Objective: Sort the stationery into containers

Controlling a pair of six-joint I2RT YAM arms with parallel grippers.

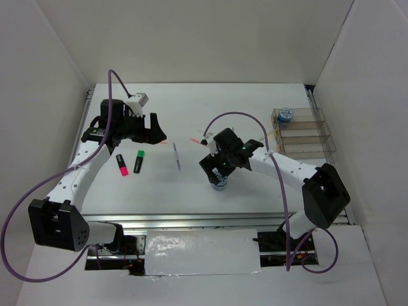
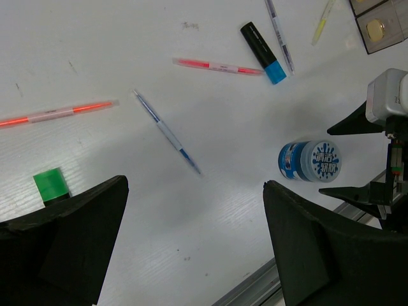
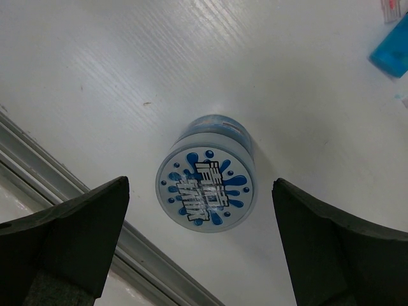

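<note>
right claw (image 1: 217, 173) hangs open over the jar on the surface — pick-up step; next it should lower, close, then carry it to the tray (image 1: 307, 131). left claw (image 2: 196, 185) is open too.

Three short black highlighters show: one pink-capped highlighter (image 1: 121, 164), one green-capped highlighter (image 1: 138, 161) and one blue-capped highlighter (image 2: 262, 44). Thin silver pens number two: a blue-marked pen (image 2: 167, 132) lying alone and a second pen (image 2: 278, 35) just beside the blue cap. Thin sticks number three: two are orange-red, a near orange stick (image 2: 57, 113) and a far orange stick (image 2: 217, 66), and one is a pale yellow stick (image 2: 322, 22). Round blue-and-white lidded jars number two: a loose jar on the white worktop (image 1: 255, 95) and a stored jar inside the clear plastic rectangular organiser tray (image 1: 319, 121). There is one such tray, divided into three oblong compartments.
</note>
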